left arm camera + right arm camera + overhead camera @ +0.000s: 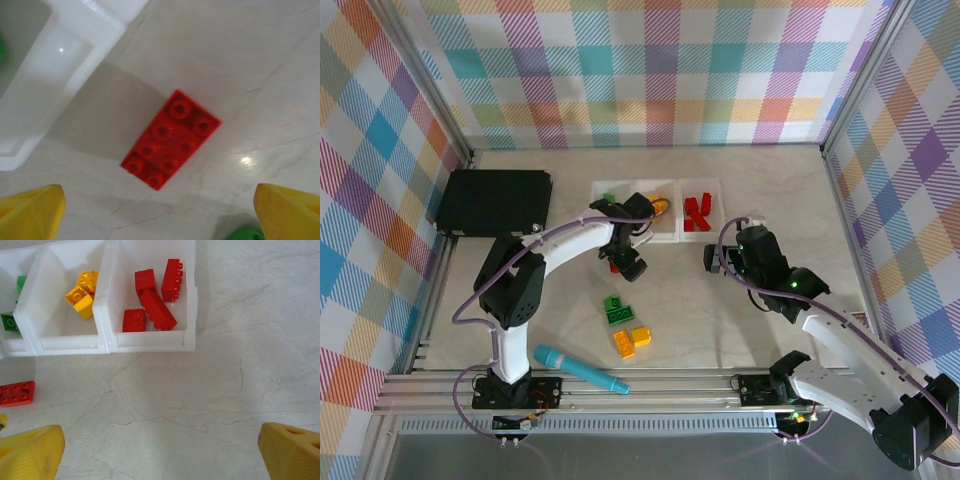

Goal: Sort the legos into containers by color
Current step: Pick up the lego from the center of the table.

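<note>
Overhead, my left claw point(628, 264) hangs over a lone red lego point(615, 267) on the counter point(770, 200), just at 6 o'clock of the containers point(678, 200). The row holds green at its 9 o'clock end, yellow in the middle and red at its 3 o'clock end. The right claw point(713, 260) sits at 3 o'clock of the left one, apart from it, above bare counter. Green legos point(616, 310) and yellow legos point(632, 341) lie loose at 6 o'clock of the left claw. A teal marker point(580, 369) lies nearer the arm bases, and a black case point(492, 202) sits at 9 o'clock of the containers.

On the left wrist camera, the left claw point(160, 215) is spread wide and grips nothing. The red lego point(170, 138) lies flat, studs up and set diagonally, clear of both yellow fingertips point(32, 212). A container wall point(60, 75) shows at 10 o'clock.

On the right wrist camera, the right claw point(160, 455) is released and holds nothing. The containers point(150, 340) lie at 11 o'clock. Four sorted red legos point(155, 302) fill the 3 o'clock tray, and the lone red lego point(17, 392) rests at 9 o'clock.
</note>
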Robot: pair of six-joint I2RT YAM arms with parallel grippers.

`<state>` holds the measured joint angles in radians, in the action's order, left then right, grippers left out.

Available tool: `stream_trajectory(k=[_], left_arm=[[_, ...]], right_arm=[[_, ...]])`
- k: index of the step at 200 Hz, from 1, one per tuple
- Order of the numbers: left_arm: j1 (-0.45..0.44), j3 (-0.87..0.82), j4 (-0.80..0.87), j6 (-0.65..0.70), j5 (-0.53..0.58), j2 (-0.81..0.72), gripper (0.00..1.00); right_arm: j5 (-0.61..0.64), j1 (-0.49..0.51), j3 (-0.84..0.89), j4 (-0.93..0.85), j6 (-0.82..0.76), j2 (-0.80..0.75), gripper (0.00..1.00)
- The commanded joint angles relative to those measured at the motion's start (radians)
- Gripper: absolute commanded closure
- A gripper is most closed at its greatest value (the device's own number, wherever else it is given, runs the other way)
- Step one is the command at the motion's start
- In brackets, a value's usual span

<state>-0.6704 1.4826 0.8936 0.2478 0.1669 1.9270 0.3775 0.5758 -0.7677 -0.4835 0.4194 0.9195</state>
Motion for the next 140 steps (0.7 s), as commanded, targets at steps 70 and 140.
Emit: stream_trajectory(k=[70, 140], left_arm=[[0.015, 0.03, 0.029, 0.041, -0.08, 0.066, 0.17], [0.025, 0.063, 0.027, 0.065, -0.107, 0.127, 0.22]], right_arm=[[0.009, -0.005, -0.01, -0.005, 0.028, -0.002, 0.01], [0.003, -0.005, -0.017, -0.01, 0.036, -0.001, 0.01]])
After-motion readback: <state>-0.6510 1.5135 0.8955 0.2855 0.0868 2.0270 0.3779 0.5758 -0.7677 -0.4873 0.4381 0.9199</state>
